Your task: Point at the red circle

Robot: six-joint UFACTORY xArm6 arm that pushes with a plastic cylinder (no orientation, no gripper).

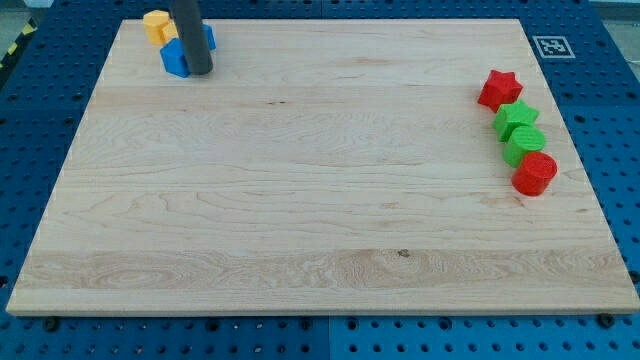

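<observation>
Camera view showed our tip [199,72] at the desk's [300,200] upper left, against a blue block [175,59]; we carried no claw. Well apart, the red circle [534,173] sat at the right edge.

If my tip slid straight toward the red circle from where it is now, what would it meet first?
Probably nothing before it. My tip sits beside the blue block at top left; bare board lies between it and the red circle.

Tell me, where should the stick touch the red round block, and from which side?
My tip cannot grip, only touch. I would meet the red circle on its rounded side wall from the view's left or bottom, where the board is open. A green block crowds its top, probably touching it. My tip sits far away beside the blue block.
</observation>
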